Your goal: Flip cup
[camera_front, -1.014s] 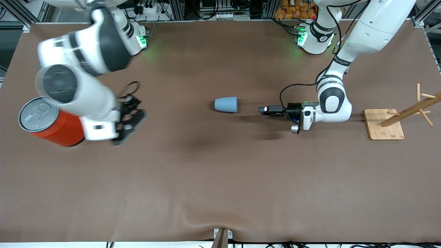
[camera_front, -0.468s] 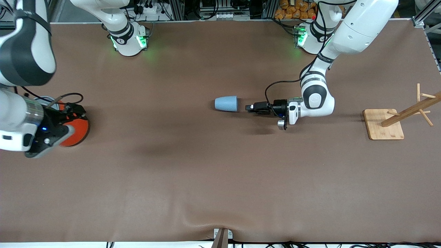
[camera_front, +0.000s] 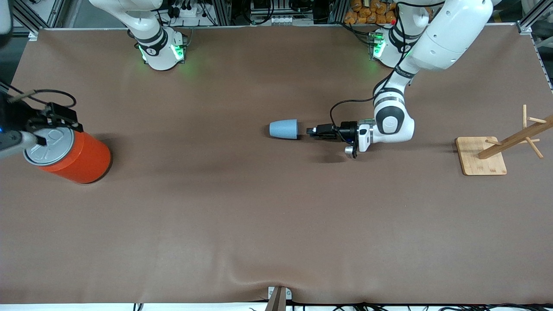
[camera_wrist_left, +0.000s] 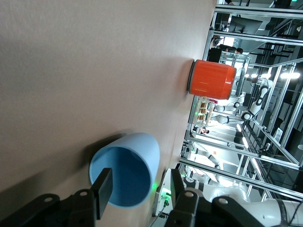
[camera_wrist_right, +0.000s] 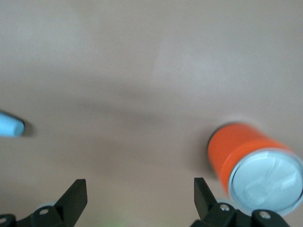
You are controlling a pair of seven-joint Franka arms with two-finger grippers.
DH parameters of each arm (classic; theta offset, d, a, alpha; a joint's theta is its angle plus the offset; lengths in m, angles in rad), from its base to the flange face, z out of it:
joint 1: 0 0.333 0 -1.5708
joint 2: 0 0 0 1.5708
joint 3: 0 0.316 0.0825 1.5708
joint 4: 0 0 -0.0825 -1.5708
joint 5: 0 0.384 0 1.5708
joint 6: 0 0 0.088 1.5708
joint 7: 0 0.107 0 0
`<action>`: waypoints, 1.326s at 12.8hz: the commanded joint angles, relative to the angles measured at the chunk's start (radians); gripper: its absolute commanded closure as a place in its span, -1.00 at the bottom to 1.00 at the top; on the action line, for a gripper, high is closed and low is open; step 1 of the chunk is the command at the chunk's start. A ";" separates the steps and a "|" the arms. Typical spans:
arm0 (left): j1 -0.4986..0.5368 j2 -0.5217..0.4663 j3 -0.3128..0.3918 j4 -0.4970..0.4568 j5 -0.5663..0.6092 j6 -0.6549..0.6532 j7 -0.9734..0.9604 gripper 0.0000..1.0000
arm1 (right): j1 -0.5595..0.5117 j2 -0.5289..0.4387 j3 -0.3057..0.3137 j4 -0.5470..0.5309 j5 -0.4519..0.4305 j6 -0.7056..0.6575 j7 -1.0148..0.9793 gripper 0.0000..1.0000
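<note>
The light blue cup (camera_front: pixel 284 129) lies on its side in the middle of the table, its open mouth toward the left arm's end. My left gripper (camera_front: pixel 310 131) is held level and low, just short of that mouth, apart from it. In the left wrist view the cup's darker blue inside (camera_wrist_left: pixel 125 177) faces the open left gripper (camera_wrist_left: pixel 140 183), and one finger (camera_wrist_left: pixel 103 191) overlaps the opening. My right gripper (camera_front: pixel 54 119) is open and empty over the orange can (camera_front: pixel 73 155). The right wrist view shows the right gripper (camera_wrist_right: pixel 139 187), the can (camera_wrist_right: pixel 255 165) and the cup (camera_wrist_right: pixel 9 125) at its edge.
The orange can with a silver top stands at the right arm's end of the table. A wooden peg rack on a square base (camera_front: pixel 483 156) stands at the left arm's end. The brown table cover (camera_front: pixel 276 224) is bare nearer the front camera.
My left gripper has moved along the table toward the cup's mouth. My right arm has swung off toward its end of the table, and the can shows again.
</note>
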 commanded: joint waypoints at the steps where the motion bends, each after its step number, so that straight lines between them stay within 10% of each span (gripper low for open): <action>1: -0.047 0.004 -0.001 -0.001 -0.066 0.038 0.023 -0.14 | 0.008 -0.116 0.007 -0.134 0.018 0.024 0.345 -1.00; 6: -0.075 0.028 -0.003 -0.003 -0.118 0.046 0.025 -0.14 | 0.001 -0.269 -0.013 -0.303 0.007 0.071 0.417 -1.00; 12: -0.116 0.027 -0.003 0.013 -0.192 0.046 0.023 -0.02 | -0.004 -0.173 -0.101 -0.161 -0.009 0.108 0.408 -1.00; 15: -0.151 0.025 -0.001 0.010 -0.236 0.046 0.023 1.00 | 0.001 -0.174 -0.096 -0.164 -0.019 0.093 0.394 -1.00; 17: -0.156 0.024 -0.001 0.013 -0.241 0.046 0.023 1.00 | 0.002 -0.183 -0.086 -0.167 -0.019 0.082 0.402 -1.00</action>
